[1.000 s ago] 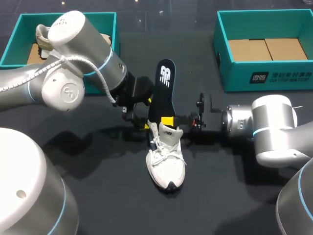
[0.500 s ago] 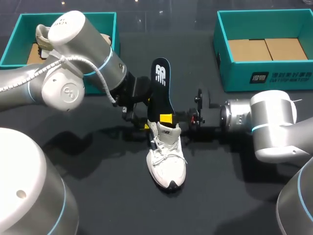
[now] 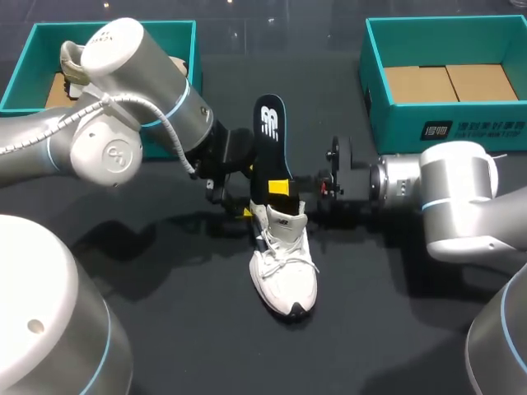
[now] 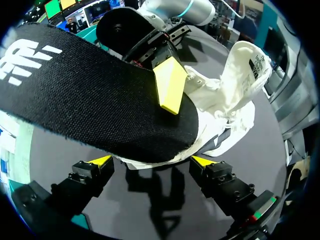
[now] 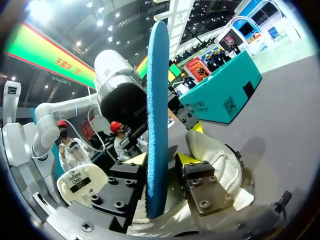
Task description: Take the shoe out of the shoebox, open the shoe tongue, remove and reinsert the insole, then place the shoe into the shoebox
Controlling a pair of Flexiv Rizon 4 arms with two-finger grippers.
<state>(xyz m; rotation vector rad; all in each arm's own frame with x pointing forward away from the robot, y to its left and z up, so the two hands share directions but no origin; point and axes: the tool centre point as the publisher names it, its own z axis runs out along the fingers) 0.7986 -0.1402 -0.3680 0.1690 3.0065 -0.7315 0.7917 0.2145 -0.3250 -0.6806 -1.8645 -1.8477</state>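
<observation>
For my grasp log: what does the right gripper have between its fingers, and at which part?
The black insole, loose between the fingers of the right gripper near its lower end, just above the opening of the shoe.

The shoe (image 3: 284,271) is white; the insole (image 3: 270,144) is black on top with a white logo, blue beneath; both shoeboxes (image 3: 445,127) are teal with tan card inside; the fingers (image 4: 170,85) are tipped yellow; the worktop (image 3: 370,329) is black.
</observation>
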